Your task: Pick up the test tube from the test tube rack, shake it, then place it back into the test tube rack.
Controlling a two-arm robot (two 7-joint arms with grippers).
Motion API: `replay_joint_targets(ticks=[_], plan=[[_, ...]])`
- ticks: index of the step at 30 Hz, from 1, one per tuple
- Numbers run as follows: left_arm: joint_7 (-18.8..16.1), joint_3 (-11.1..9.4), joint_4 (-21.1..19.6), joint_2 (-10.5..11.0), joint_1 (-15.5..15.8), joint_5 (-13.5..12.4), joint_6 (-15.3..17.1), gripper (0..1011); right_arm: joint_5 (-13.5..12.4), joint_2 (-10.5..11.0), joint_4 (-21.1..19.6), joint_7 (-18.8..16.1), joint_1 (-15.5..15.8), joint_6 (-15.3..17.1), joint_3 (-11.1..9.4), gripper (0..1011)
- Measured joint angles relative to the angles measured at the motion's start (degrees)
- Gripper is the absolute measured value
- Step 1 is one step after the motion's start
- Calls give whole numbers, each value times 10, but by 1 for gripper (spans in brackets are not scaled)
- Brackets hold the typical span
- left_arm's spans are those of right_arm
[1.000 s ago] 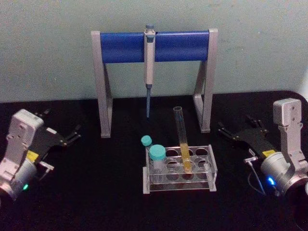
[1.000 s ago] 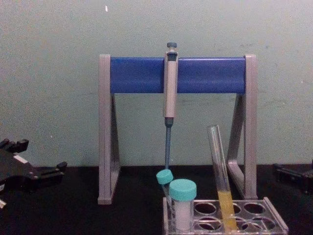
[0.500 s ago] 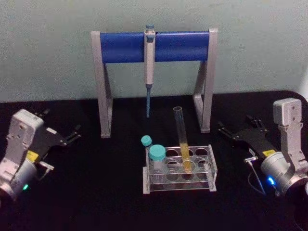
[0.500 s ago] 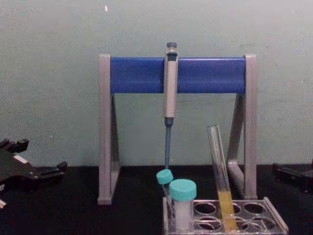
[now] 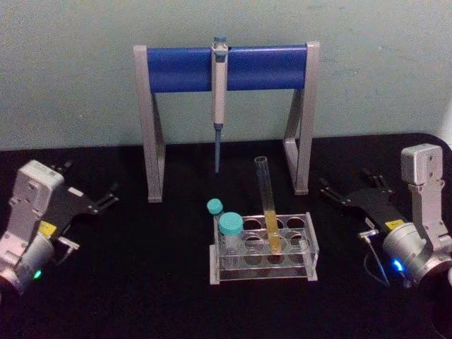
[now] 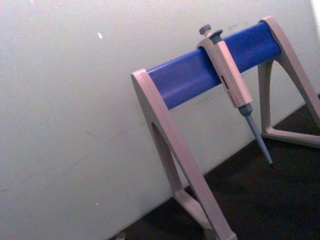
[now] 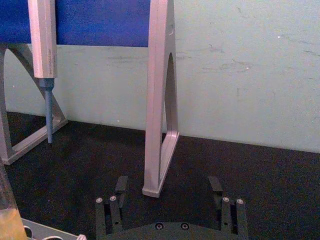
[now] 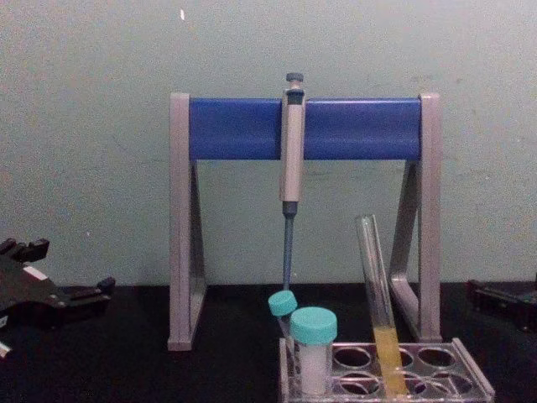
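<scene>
The test tube (image 5: 268, 207) is a long clear glass tube with yellow liquid in its lower part. It leans slightly in a back hole of the low clear test tube rack (image 5: 304, 248) at the table's middle, and its tube (image 8: 379, 302) rises well above the rack (image 8: 470, 382) in the chest view. My left gripper (image 5: 90, 179) rests open far to the rack's left, holding nothing. My right gripper (image 5: 346, 182) lies open to the rack's right, a short way off. The right wrist view has its fingers (image 7: 121, 185) spread wide, with the tube (image 7: 7, 217) at the corner.
A tall grey-and-blue pipette stand (image 5: 226, 68) stands behind the rack, with a grey-blue pipette (image 5: 219, 99) hanging from its bar. Two teal-capped white vials (image 5: 230, 232) sit in the rack's left holes. The black table ends at the pale wall behind.
</scene>
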State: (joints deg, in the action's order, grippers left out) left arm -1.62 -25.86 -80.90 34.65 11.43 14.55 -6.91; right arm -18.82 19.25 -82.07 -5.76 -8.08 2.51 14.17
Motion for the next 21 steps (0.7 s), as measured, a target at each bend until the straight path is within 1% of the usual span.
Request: replay_joint_targets(ticks=[21], plan=[[0, 0, 0, 0, 0, 0, 0, 1001, 0, 0, 0, 0, 0, 0, 0, 1000]])
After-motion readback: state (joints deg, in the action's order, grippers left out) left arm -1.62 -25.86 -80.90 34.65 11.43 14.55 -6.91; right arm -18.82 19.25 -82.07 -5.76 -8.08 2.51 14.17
